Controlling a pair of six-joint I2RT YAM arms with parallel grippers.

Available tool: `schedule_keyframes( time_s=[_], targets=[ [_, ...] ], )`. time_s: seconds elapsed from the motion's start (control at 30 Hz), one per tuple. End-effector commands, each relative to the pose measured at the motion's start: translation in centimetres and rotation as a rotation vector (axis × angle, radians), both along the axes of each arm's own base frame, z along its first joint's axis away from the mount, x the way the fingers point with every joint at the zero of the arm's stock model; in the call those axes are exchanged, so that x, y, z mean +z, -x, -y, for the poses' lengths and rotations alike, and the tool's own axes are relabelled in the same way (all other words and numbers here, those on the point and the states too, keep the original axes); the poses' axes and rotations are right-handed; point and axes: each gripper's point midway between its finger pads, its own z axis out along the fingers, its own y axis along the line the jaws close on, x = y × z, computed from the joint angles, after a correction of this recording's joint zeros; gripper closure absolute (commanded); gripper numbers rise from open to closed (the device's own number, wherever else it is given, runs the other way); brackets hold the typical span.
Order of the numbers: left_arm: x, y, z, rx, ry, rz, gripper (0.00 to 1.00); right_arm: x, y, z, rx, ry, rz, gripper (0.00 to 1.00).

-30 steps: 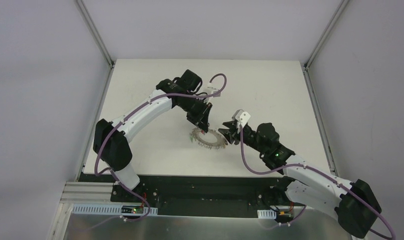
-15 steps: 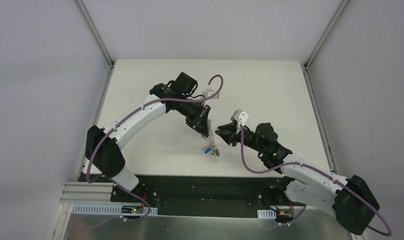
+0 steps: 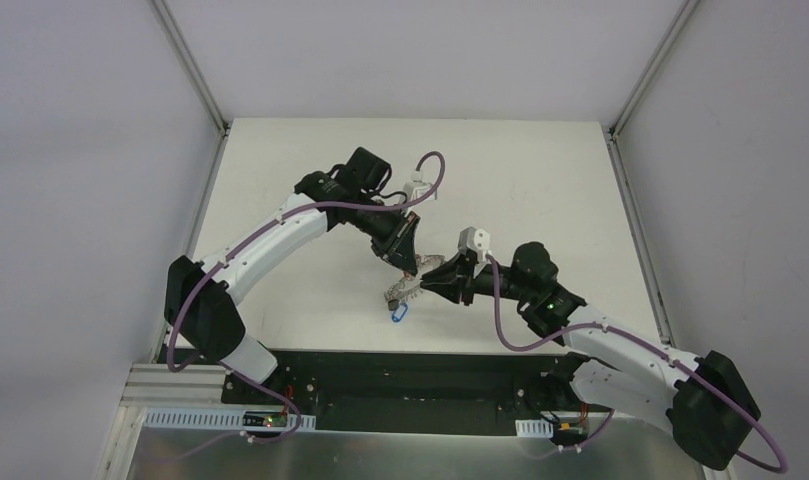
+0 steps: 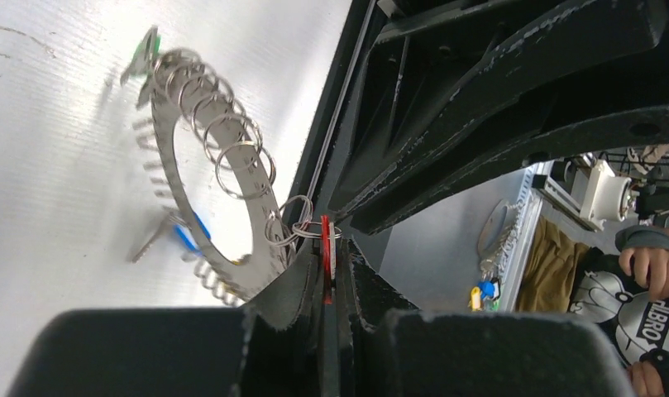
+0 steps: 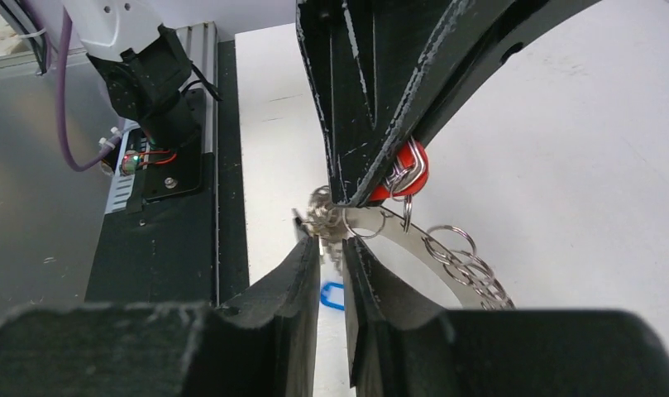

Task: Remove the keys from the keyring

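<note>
1. Two grippers meet above the table, near its front middle. The keyring hangs clear of the surface between them, steeply tilted, with a blue tag at its lowest point.
2. Left gripper: fingers closed flat on the red-tagged key. The key joins the keyring through a small split ring just past the fingertips.
3. Right gripper: fingers drawn in to a narrow slit, with the keyring's rim and a bunch of small rings at the tips. It is not pinched yet; the fingers are still part open.
4. Governing relation: the keyring lies below the left fingers, toward the near edge, and straight ahead of the right fingers. Both pairs of fingertips sit just beside each other at one stretch of rim, but only the left pair is closed.
5. Judgement: the next move calls for closing the right gripper on the keyring, then drawing the two grips apart so the red-tagged key works off. There is little slack between them.
6. Change: a second ago the keyring already hung in the air from the left gripper, with the right gripper apart and open. It has since swung and turned, and the right gripper has closed in on it.
</note>
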Motion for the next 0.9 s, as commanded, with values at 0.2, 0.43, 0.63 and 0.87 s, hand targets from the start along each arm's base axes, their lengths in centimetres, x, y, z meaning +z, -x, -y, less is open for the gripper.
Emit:
schedule_keyframes(
  time_s=[0.2, 0.43, 0.63, 0.87],
  targets=[
    [3.5, 2.3, 0.1, -0.129, 0.169, 0.102, 1.00, 3.7, 1.0, -0.3, 0.073, -0.074, 0.121, 0.77],
    [3.9, 3.0, 0.2, -0.153, 0.194, 0.085, 1.00, 4.3, 0.7, -0.2, 0.054, -0.076, 0.150, 0.77],
    [3.9, 3.4, 0.2, -0.167, 0.201, 0.080, 1.00, 4.5, 0.8, -0.1, 0.058, -0.074, 0.168, 0.77],
    [3.9, 4.0, 0.3, -0.188, 0.209, 0.071, 1.00, 5.1, 0.6, -0.6, 0.081, -0.075, 0.187, 0.77]
  ],
)
